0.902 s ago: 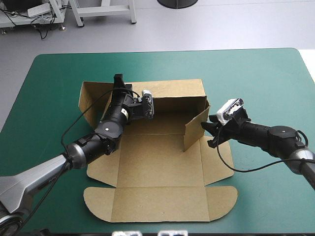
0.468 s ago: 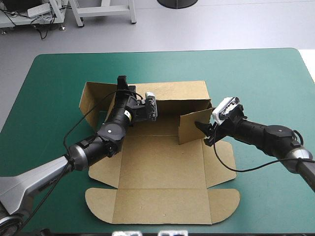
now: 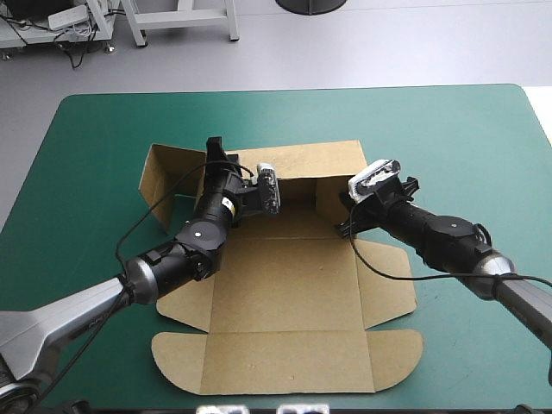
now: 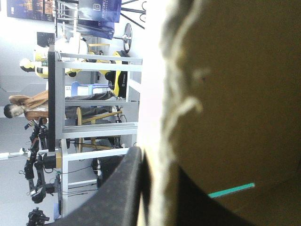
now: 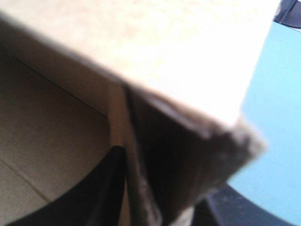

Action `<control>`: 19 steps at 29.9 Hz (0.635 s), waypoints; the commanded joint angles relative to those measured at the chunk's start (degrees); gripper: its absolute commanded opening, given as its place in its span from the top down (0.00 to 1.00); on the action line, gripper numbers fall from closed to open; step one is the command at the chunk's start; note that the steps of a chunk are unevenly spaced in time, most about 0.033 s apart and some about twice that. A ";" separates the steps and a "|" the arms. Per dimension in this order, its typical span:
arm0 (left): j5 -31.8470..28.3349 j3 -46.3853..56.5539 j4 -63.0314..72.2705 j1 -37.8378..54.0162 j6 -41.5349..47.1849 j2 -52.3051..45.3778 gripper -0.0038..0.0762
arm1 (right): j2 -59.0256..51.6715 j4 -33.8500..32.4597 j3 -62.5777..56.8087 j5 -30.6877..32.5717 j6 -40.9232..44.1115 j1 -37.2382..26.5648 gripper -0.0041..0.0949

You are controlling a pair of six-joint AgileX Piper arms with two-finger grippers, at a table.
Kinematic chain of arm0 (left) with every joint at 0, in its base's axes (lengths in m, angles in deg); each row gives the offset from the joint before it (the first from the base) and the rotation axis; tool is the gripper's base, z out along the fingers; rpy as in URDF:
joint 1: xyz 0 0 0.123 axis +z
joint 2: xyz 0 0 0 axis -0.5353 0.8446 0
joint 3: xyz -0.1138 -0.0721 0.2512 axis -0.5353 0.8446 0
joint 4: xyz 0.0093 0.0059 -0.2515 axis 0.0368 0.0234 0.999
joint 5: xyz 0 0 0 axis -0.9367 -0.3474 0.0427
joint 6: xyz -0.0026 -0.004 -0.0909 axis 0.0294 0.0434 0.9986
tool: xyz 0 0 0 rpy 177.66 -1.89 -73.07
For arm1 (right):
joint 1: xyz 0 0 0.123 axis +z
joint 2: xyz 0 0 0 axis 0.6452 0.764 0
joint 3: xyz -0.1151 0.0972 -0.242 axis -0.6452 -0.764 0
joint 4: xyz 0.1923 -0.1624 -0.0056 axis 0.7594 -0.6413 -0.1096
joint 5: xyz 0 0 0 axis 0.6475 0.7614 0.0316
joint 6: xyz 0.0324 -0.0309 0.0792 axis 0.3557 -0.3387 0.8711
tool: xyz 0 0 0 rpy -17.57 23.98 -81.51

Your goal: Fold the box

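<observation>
Box (image 3: pixel 285 285) location?
– Middle of the teal-green table (image 3: pixel 448 129). The brown sheet lies mostly flat, with its far wall raised and the lid panel flat toward my near side.
And your grippers?
– My left gripper (image 3: pixel 214 147) is clamped on upright board at the box's far left corner, the edge pinched between my black fingers. My right gripper (image 3: pixel 343 216) is partly open around the edge of the right side flap, which stands upright, angled inward by the far wall.
</observation>
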 commanded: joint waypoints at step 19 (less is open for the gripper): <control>2.16 -3.81 34.26 -18.66 -0.52 -19.53 0.33 | -2.72 3.60 2.26 -6.29 4.84 1.75 0.98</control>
